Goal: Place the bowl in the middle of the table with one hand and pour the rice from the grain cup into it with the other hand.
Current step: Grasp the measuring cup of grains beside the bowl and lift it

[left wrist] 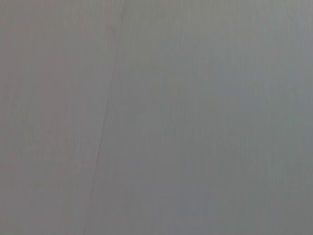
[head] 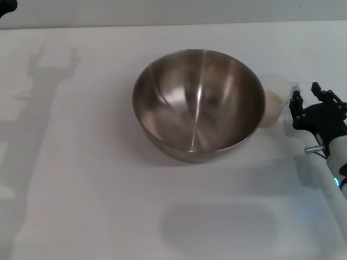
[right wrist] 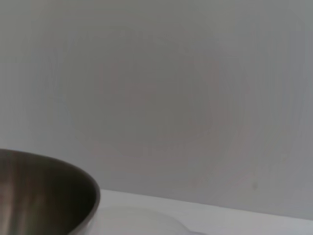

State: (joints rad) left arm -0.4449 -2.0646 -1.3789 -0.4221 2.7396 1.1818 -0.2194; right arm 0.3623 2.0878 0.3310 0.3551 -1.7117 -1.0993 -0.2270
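Bowl (head: 198, 104) sits upright near the middle of the tabletop (head: 81, 179). Inside is bare brushed steel, nothing in it.

Grain cup (head: 275, 100) stands upright just beside the bowl on the robot's right. The bowl's rim hides the cup's near-left edge, so I can't tell whether they touch. The cup is clear plastic and hard to separate from the white top. Rice (head: 271, 99) shows as a pale beige patch inside it; the fill level can't be read properly. The handle side faces the right pincer, but the handle itself is hard to make out.

Right pincer (head: 304, 93) is at the right edge of the head view, just beside the cup on its handle side. Its black fingers (head: 296, 104) stand apart and nothing is clamped. One finger is at or near the cup's handle; contact can't be confirmed. The arm is cut off by the frame's lower-right corner, with a cyan glow (head: 337, 182) showing on it.

Left pincer (head: 6, 6) is only a black sliver in the top-left corner, well apart from the bowl. Mostly out of frame, but it is open.

The right wrist view catches only a slice of the bowl's rim (right wrist: 49, 196), a faint bit of the cup's rim (right wrist: 146, 218) and a blank grey wall (right wrist: 156, 88). The left wrist view shows a plain grey surface with one thin line (left wrist: 105, 122).

No labels, brands or writing readable anywhere. Measuring marks on the cup are not legible.
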